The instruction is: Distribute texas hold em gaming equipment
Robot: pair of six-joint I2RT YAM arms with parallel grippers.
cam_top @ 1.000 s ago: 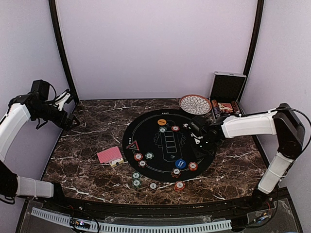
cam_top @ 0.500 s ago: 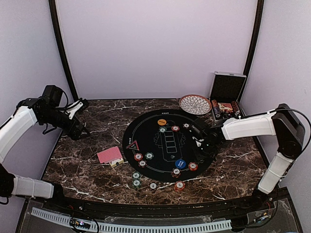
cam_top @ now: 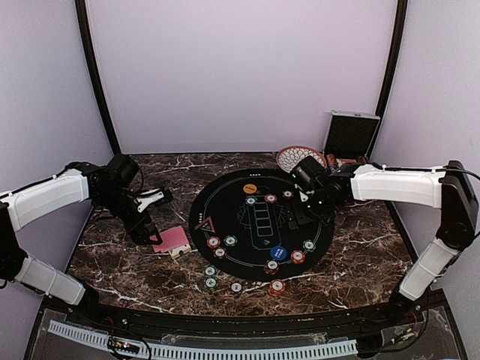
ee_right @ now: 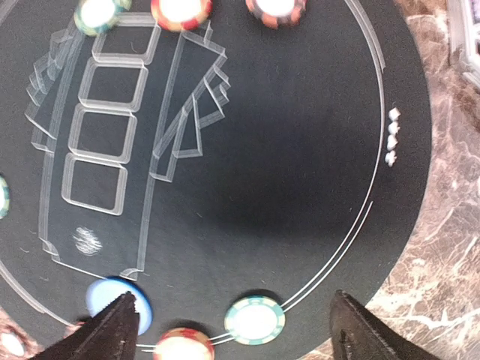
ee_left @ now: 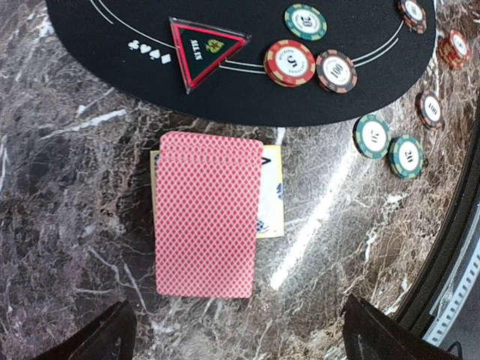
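A stack of pink-red-backed cards lies on the marble just left of the round black mat, with a white face card peeking out beneath it. My left gripper hovers open over the cards' near end, touching nothing. Several chips ring the mat, with an orange disc and a blue disc on it. My right gripper stands open above a green chip that lies flat on the mat's rim line next to a red chip.
A patterned bowl and an open silver case sit at the back right, the bowl partly behind my right arm. A triangular marker lies on the mat's left side. Loose chips rest on the marble near the front edge.
The left arm swung in from the far left to hover over the cards. The right gripper opened, left a green chip on the mat's right rim and lifted away.
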